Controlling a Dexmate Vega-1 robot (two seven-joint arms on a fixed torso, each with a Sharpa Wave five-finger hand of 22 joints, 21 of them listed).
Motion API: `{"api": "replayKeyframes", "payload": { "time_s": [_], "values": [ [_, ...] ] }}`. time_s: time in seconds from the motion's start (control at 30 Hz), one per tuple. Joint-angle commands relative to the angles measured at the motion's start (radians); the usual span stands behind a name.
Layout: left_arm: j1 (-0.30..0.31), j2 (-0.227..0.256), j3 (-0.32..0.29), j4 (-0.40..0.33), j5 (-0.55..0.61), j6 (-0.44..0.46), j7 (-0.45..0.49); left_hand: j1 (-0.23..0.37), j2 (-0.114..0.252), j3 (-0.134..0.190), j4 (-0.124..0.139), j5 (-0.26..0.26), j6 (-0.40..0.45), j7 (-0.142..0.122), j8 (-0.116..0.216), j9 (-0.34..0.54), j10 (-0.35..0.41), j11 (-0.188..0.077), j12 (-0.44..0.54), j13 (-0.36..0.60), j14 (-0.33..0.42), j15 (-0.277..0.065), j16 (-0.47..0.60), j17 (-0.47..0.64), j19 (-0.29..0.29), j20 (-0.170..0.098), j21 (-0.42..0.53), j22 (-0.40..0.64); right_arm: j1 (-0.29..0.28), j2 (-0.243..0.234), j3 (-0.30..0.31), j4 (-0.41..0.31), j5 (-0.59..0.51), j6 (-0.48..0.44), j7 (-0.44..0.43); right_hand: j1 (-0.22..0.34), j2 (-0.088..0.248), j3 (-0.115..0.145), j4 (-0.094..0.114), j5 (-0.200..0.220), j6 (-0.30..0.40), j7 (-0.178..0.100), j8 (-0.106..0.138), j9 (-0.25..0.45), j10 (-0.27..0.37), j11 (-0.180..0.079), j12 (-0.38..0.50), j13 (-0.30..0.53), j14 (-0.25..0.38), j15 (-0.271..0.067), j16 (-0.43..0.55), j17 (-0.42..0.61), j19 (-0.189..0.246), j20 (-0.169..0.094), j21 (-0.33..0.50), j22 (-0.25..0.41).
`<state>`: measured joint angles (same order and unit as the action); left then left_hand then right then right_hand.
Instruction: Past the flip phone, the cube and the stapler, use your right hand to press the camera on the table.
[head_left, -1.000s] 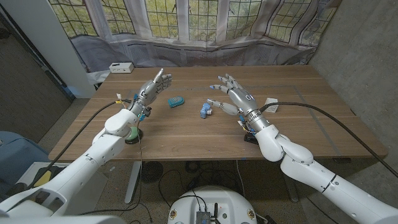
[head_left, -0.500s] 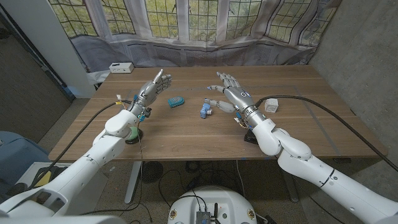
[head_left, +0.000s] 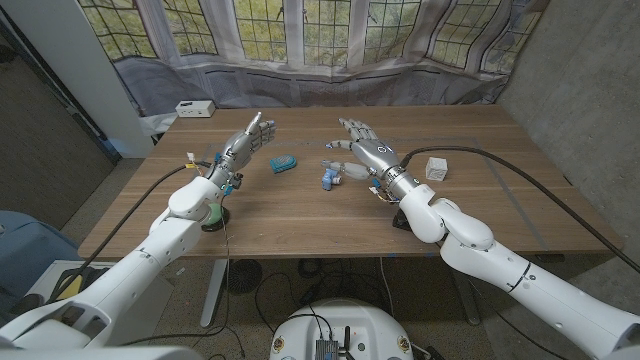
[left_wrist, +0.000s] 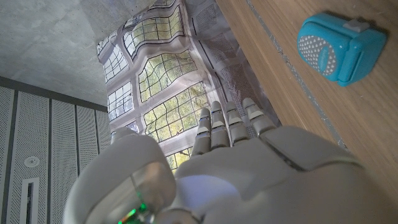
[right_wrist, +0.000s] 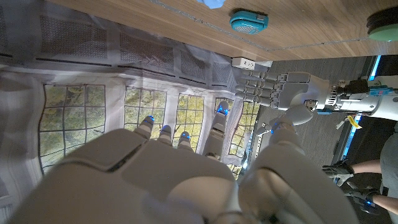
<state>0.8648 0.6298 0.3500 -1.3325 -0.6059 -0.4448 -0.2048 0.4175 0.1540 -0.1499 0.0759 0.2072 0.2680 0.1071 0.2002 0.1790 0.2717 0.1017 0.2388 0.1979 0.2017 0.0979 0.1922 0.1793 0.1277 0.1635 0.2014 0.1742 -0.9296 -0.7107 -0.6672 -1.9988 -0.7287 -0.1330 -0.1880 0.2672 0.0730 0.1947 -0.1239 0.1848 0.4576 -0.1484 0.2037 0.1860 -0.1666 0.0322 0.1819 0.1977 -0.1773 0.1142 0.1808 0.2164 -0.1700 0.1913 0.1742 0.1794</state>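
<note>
Right hand (head_left: 362, 148) hovers over the worktop (head_left: 300, 215), fingers (head_left: 350, 127) spread apart and holding nothing, thumb just above the small blue camera (head_left: 330, 177) lying mid-worktop. Left hand (head_left: 245, 143) stands raised on its edge, fingers extended and loosely apart, empty, with the teal flip phone (head_left: 283, 164) just beside it

Upper left of the head view: a white socket box (head_left: 194, 108) on the far corner of the wooden table (head_left: 290, 220). Across the top, leaded windows (head_left: 305, 25) - below them, a draped grey sheet (head_left: 330, 80).
</note>
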Motion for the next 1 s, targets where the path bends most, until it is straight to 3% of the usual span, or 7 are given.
{"api": "replayKeyframes", "payload": {
  "time_s": [0.03,0.53,0.83,1.0],
  "values": [
    [-0.011,-0.004,0.005,0.011,-0.002,0.003,-0.009,0.014,0.001,0.002,-0.001,-0.004,0.009,0.001,-0.004,0.002,0.001,0.000,-0.004,0.002,-0.004,0.000,-0.002,0.003,-0.010,0.001,-0.005,0.006,0.038,0.012,-0.034,0.022,-0.009,-0.007,0.039,0.001,0.015,0.007,-0.001,-0.001,0.007,0.000,0.003,0.004,-0.034,-0.006,0.006,0.003,-0.197,-0.004,0.008,0.004,-0.074,0.005,0.004,0.002],
    [-0.021,-0.012,0.011,0.012,0.004,0.006,-0.001,0.014,0.001,0.005,-0.001,-0.005,0.010,0.000,-0.005,0.002,0.004,0.000,-0.006,0.002,-0.004,0.000,-0.002,0.003,-0.011,0.002,-0.004,0.006,0.070,0.021,-0.058,0.053,-0.004,-0.027,0.082,0.006,0.021,0.013,-0.004,-0.002,0.011,0.002,0.002,0.004,-0.045,-0.008,0.008,0.003,-0.202,-0.005,0.011,0.003,-0.089,-0.001,0.006,0.003],
    [-0.020,-0.007,0.013,0.006,0.005,0.015,-0.002,0.015,0.001,0.009,-0.001,-0.006,0.012,0.002,-0.006,0.003,0.006,-0.003,-0.007,0.003,-0.004,-0.002,-0.002,0.003,-0.013,0.004,-0.005,0.006,0.093,0.033,-0.078,0.064,0.006,-0.048,0.121,0.012,0.030,0.020,-0.006,-0.003,0.009,-0.001,-0.001,0.004,-0.069,-0.017,0.005,0.003,-0.212,-0.008,0.011,0.003,-0.100,0.015,0.008,0.003],
    [-0.020,-0.007,0.015,0.005,0.005,0.010,-0.010,0.016,0.002,0.010,0.000,-0.006,0.013,0.001,-0.006,0.003,0.007,0.000,-0.007,0.003,-0.005,-0.002,-0.002,0.003,-0.014,0.005,-0.005,0.006,0.106,0.037,-0.089,0.069,0.006,-0.061,0.145,0.019,0.036,0.027,-0.009,-0.005,0.050,-0.003,0.012,0.004,-0.065,-0.023,0.013,0.002,-0.212,-0.008,0.016,0.003,-0.102,0.017,0.013,0.003]
  ]
}}
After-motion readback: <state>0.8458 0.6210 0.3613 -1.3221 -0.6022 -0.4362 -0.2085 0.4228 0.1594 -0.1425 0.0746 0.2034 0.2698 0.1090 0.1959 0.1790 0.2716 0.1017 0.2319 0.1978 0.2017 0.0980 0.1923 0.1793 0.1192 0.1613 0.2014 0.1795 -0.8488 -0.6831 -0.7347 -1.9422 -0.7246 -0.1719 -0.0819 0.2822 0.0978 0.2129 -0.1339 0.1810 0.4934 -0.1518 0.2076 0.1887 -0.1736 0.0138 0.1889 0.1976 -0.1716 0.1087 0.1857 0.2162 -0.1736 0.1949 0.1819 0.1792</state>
